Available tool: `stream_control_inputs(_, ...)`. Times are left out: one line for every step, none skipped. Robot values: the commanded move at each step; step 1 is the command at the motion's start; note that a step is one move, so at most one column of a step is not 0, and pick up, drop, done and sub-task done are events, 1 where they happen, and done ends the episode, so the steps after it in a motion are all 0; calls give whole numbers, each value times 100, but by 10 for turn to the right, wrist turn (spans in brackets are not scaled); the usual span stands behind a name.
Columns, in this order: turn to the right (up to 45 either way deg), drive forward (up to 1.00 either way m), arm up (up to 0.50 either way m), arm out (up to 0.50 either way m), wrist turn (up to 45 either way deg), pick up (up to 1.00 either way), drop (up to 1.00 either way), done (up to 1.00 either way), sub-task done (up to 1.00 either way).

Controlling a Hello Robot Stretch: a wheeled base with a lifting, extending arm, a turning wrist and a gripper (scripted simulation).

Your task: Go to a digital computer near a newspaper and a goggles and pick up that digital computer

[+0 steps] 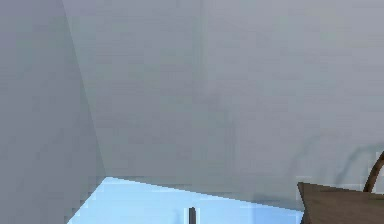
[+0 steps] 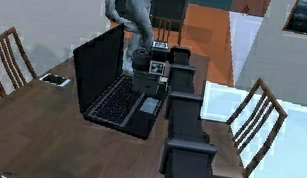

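Note:
A black laptop [image 2: 110,93] stands with its lid up on a dark wooden table [image 2: 35,125] in the arm side view, its screen on the left and its keyboard toward the arm. The dark arm [image 2: 185,147] rises from the bottom edge to two white marked squares. Below these the gripper [image 2: 140,67] sits over the far end of the laptop's keyboard. I cannot tell whether it holds anything. A small flat white thing [image 2: 55,80] lies on the table left of the laptop.
A grey statue [image 2: 129,3] stands on the table behind the laptop. Wooden chairs flank the table at left [image 2: 7,55] and right [image 2: 253,122], another at the far end [image 2: 170,9]. The forward view has grey walls meeting in a corner, light blue floor [image 1: 140,205] and a brown table corner [image 1: 340,205].

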Motion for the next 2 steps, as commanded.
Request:
stream_control_inputs(0, 0, -30, 0, 0, 0, 0, 0, 0)
stream_control_inputs(0, 0, 0, 0, 0, 100, 0, 0, 0)
